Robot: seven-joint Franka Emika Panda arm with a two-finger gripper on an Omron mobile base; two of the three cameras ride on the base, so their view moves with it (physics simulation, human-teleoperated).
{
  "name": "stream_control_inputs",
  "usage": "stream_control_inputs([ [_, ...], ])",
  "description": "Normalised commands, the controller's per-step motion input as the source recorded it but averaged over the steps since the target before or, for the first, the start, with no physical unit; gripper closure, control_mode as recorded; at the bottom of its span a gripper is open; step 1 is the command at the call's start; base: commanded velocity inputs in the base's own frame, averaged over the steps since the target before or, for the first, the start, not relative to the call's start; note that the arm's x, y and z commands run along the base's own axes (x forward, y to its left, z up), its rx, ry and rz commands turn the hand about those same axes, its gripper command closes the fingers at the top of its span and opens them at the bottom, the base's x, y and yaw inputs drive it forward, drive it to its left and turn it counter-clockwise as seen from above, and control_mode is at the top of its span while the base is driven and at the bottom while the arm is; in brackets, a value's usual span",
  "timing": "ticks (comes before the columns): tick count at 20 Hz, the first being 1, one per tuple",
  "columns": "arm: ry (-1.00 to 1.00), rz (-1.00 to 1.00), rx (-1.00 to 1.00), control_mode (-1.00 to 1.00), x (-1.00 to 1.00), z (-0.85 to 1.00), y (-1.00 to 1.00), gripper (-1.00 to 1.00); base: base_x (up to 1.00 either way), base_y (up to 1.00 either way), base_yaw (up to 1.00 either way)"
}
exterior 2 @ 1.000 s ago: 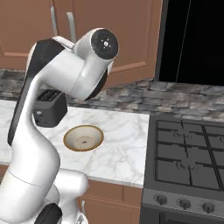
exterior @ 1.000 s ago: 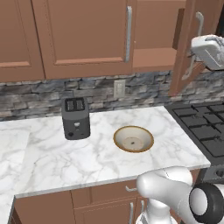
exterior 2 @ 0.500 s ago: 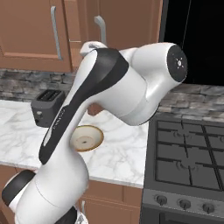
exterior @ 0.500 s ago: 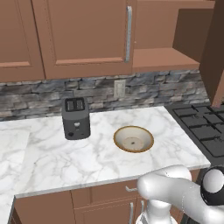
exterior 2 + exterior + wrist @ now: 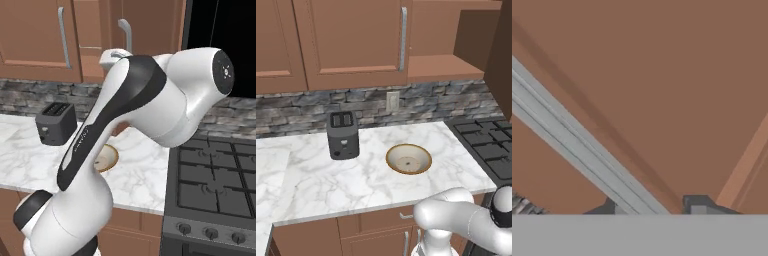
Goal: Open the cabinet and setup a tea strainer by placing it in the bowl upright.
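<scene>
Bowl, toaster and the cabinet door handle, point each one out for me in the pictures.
bowl [image 5: 408, 159]: left base view, on its speckled beige inside.
toaster [image 5: 343, 141]: left base view, on its dark front face.
cabinet door handle [image 5: 403, 38]: left base view, mid-length on the vertical silver bar of the shut door.

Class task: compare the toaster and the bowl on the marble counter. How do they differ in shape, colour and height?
The toaster is a dark grey box; the bowl is round, beige inside with a brown rim. The toaster stands tall; the bowl sits low and shallow. Both rest upright on the marble counter, apart.
</scene>
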Motion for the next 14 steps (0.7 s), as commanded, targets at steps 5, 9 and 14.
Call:
stream_control_inputs([
  [5,-0.22,-0.05,-0.01,-1.0,-0.52,0.02,-0.01,-1.0,0.0,0.0,0.0],
  [9,-0.41,-0.03,-0.14,-1.0,-0.27,0.06,0.0,-1.0,0.0,0.0,0.0],
  [14,-0.48,-0.03,-0.21,-1.0,-0.5,0.02,-0.01,-1.0,0.0,0.0,0.0],
])
